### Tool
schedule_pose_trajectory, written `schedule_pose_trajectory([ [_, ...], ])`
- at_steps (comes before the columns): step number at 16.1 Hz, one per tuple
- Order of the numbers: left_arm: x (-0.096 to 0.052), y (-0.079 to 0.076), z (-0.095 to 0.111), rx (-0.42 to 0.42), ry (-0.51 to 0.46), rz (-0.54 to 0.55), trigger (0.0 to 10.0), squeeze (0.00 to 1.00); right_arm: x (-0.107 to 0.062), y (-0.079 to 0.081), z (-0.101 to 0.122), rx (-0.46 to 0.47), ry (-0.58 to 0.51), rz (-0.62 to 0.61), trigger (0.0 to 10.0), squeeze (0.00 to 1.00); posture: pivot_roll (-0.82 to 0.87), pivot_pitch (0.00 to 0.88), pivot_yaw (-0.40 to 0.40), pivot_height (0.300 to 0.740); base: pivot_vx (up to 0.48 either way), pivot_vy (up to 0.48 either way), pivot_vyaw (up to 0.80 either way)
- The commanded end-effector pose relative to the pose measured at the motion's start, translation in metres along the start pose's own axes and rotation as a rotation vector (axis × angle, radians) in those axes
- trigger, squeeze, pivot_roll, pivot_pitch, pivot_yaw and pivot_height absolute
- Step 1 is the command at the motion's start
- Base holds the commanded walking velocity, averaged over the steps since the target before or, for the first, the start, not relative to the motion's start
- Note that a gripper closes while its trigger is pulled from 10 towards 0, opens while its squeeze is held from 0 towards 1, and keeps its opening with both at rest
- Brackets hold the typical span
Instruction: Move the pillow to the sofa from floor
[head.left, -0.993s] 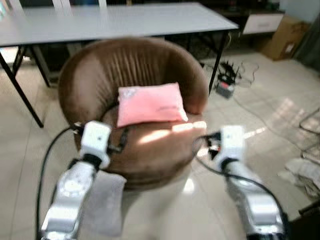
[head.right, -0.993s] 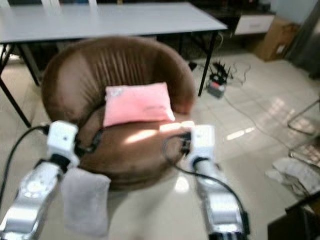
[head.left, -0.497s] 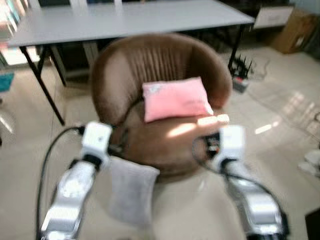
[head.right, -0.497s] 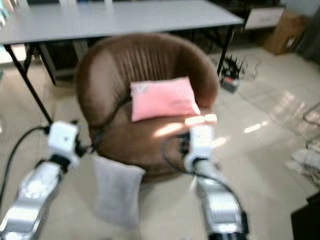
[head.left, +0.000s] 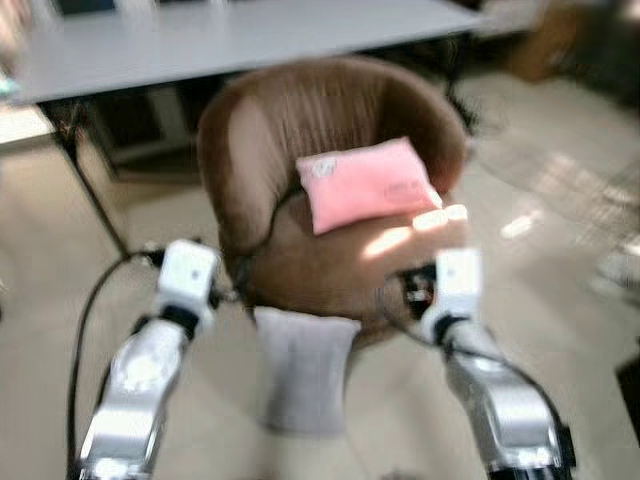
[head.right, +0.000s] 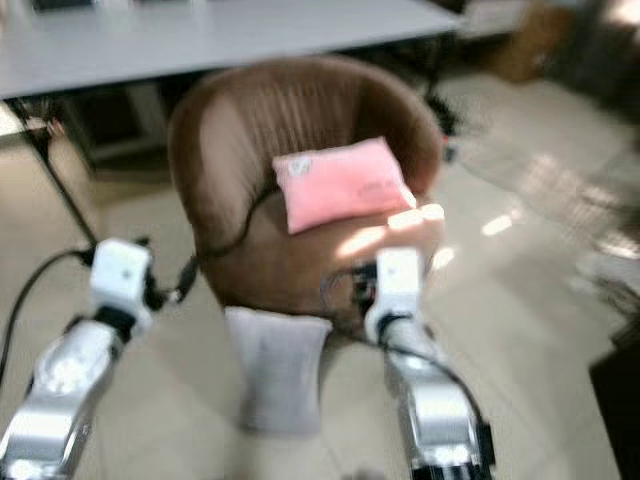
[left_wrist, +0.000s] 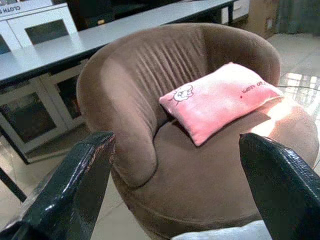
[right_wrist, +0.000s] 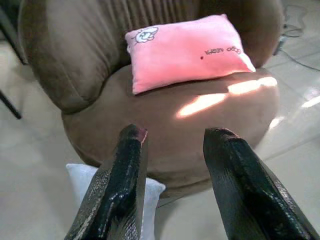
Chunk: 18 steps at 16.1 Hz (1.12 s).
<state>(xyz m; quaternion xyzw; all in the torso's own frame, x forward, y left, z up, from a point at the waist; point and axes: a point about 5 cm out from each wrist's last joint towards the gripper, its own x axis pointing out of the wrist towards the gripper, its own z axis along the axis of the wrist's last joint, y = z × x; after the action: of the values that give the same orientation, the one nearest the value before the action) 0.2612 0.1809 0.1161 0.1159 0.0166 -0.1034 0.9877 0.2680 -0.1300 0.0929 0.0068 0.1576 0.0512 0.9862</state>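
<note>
- Left eye view: a grey pillow (head.left: 305, 370) leans on the floor (head.left: 60, 300) against the front of the brown sofa (head.left: 270, 150), between the two arms
- A pink pillow (head.left: 368, 184) rests on the sofa seat against its backrest
- Left hand (left_wrist: 175, 165) is held before the sofa with fingers spread wide, empty
- Right hand (right_wrist: 172, 165) hovers near the sofa's front edge, fingers parted, holding nothing
- A grey table (head.left: 250, 35) stands behind the sofa
</note>
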Motion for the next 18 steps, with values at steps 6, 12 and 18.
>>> schedule_pose_trajectory([
  [6, 0.0049, -0.0054, 0.0034, 0.004, -0.012, -0.027, 10.0, 0.0, 0.0004, -0.0103, 0.0014, 0.0, -0.006, -0.041, 10.0, 0.0, 0.01, 0.019, 0.01, 0.74, 0.0, 0.48, -0.8],
  [12, 0.0064, -0.0077, 0.0032, 0.006, -0.014, -0.041, 10.0, 0.0, 0.0009, -0.0116, -0.0009, 0.0, -0.002, -0.05, 10.0, 0.0, 0.01, 0.004, 0.015, 0.74, 0.0, 0.48, -0.8],
  [18, 0.0081, -0.0095, 0.0031, 0.007, -0.018, -0.053, 10.0, 0.0, 0.0017, -0.0121, -0.0032, 0.002, 0.003, -0.058, 10.0, 0.0, 0.01, 0.0, 0.02, 0.74, 0.0, 0.48, -0.8],
])
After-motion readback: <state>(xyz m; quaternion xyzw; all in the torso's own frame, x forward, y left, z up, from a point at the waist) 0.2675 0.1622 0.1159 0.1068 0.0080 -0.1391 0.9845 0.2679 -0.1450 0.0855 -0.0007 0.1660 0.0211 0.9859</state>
